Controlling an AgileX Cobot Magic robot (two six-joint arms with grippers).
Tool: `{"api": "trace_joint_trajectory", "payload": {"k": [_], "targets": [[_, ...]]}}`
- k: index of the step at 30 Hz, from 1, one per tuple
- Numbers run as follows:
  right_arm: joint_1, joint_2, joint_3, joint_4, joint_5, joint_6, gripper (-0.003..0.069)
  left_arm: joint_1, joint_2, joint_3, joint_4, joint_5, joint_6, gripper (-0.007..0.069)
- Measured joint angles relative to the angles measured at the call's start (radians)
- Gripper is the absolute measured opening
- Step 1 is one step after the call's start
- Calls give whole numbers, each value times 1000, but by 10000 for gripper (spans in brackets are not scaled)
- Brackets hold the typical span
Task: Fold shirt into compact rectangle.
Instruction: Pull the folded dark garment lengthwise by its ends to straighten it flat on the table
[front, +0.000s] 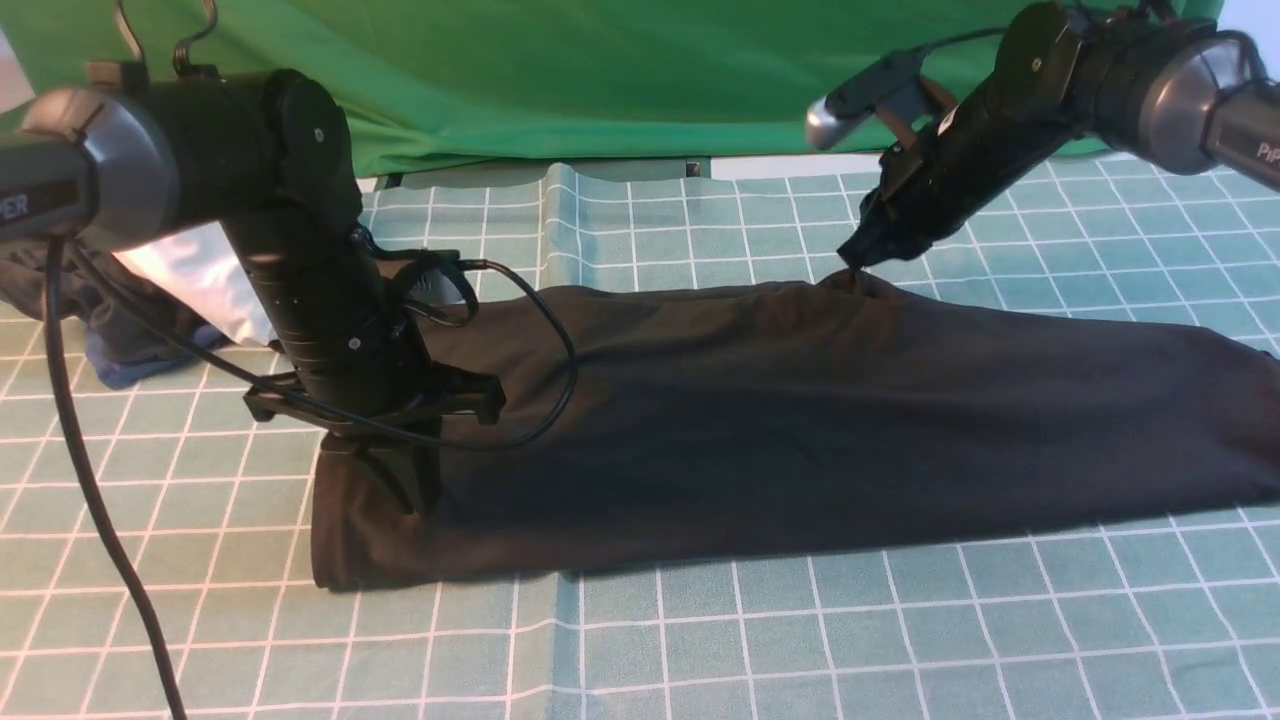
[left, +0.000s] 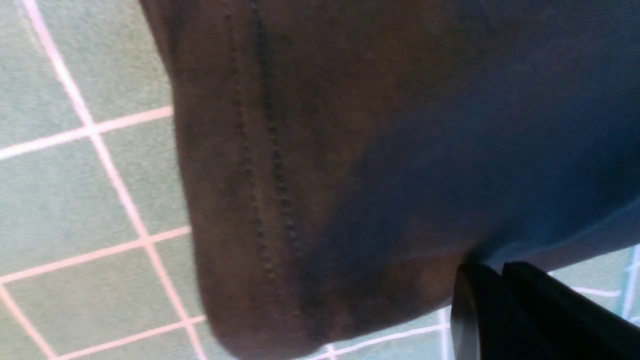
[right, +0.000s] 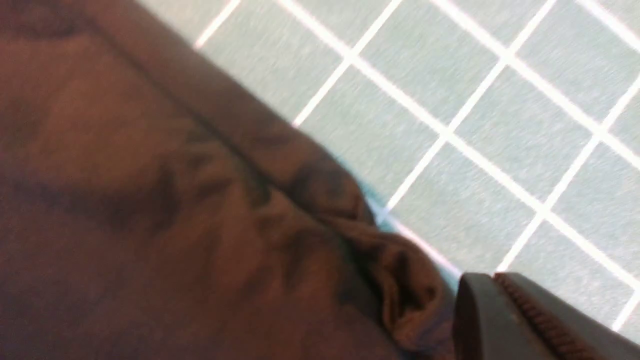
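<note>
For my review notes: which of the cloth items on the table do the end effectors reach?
The black shirt, spread wide across the middle; the white garment and dark bundle lie far left.

The shirt (front: 700, 430) is plain brownish black; the tablecloth (front: 800, 640) is muted green with a white grid.

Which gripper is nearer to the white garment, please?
The left gripper: it is over the shirt's left end, near the white garment; the right gripper is at the shirt's far edge, well across.
</note>
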Motion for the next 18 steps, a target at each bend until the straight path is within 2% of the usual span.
{"api": "trace_joint_trajectory", "payload": {"k": [5,7,8,9,11,12,13,16,18], "targets": [[-5,-1,-12,-32,42,45,24,0,-5,0,-13,0,0,7],[-24,-10,-51,-124,153,167,38,0,-38,0,-8,0,0,7],[-27,-11,-55,-124,163,176,40,0,-46,0,-6,-1,0,7],[-57,-36,-89,-174,252,224,45,0,-86,0,0,-8,0,7],[-89,-55,-106,-187,321,244,47,0,-117,0,2,-13,-1,7],[-147,-101,-115,-194,378,289,48,0,-176,0,4,-14,-4,7],[-147,-106,-115,-194,382,289,48,0,-183,0,4,-14,-4,7],[-274,-208,-73,-203,410,402,51,0,-311,5,3,-16,-5,7],[-340,-270,-10,-211,414,428,62,0,-394,31,3,-33,-5,7]]}}
